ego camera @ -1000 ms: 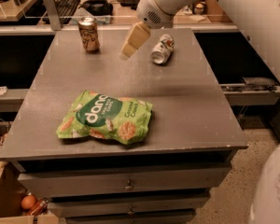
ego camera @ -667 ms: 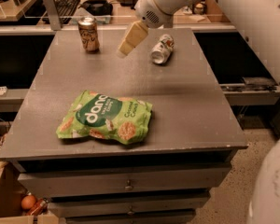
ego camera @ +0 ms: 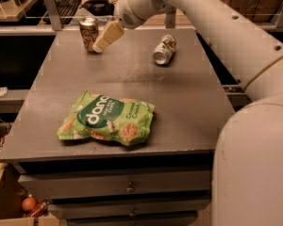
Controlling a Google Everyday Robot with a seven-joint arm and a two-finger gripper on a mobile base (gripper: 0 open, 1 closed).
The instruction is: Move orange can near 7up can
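Nearest, under the table's front edge, sit grey drawers with small knobs; to the right the robot's pale, bulky arm fills the lower corner and sweeps up and back across the far right of the table. A green snack bag lies flat on the near left part of the grey top, well apart from both cans. Further back, right of centre, the 7up can lies on its side, its silver end turned toward the camera. At the far left the orange can stands upright near the back edge, well apart from the 7up can. The gripper hangs at the end of the arm between the two cans, slanting down and to the left; its tan tip is just beside the orange can's lower right side, and whether they touch cannot be told; whether the gripper is spread or pressed together cannot be told either. Beyond the table a dark keyboard rests on a wooden desk.
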